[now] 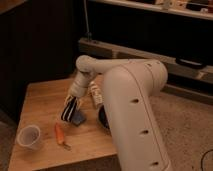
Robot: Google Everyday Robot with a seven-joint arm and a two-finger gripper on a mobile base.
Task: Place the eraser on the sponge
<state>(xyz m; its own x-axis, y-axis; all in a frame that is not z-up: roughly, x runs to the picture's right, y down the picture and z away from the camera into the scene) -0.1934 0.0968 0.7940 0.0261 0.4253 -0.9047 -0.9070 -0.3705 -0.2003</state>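
The jaws of the gripper (73,102) are clenched on the upper end of the eraser (68,112). It hangs steeply tilted over the worktop (42,100), just left of the sponge (79,118). A carrot (60,133) and a cup (28,136) sit nearer the front.

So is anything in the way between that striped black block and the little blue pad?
Nothing visible. The gripper, over the middle of the table, has its jaws shut on the eraser, whose lower end is right beside the sponge. The carrot and cup lie off to the side, nearer the camera.
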